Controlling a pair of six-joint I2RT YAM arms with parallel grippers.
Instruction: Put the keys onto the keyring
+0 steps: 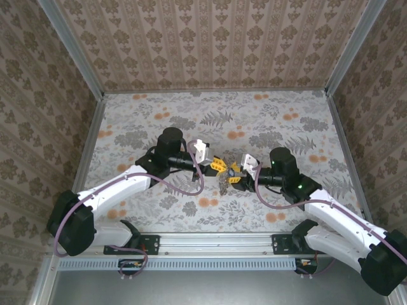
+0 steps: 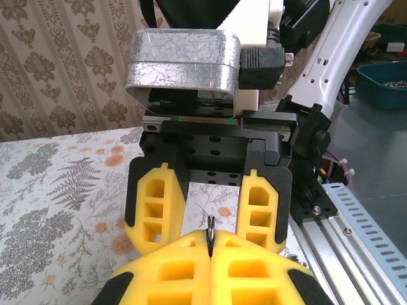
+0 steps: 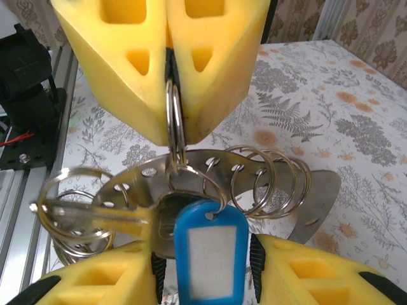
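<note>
The keys (image 3: pixel 211 249), flanked at six o'clock by the right pincer (image 3: pixel 206 273) (grip cannot be told), may be snagged if the keyring (image 3: pixel 170 117) clamped by the left pincer (image 3: pixel 170 89) is twisted.

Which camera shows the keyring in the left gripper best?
Right wrist: the keyring hangs close up, its loop clear, pinched in the left gripper. Left wrist shows a dark edge-on sliver; top external, it is too small to tell.

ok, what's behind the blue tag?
A key, a holed metal plate with split rings, and the keyring in the left tool. The blue tag hides part of the key's head.
</note>
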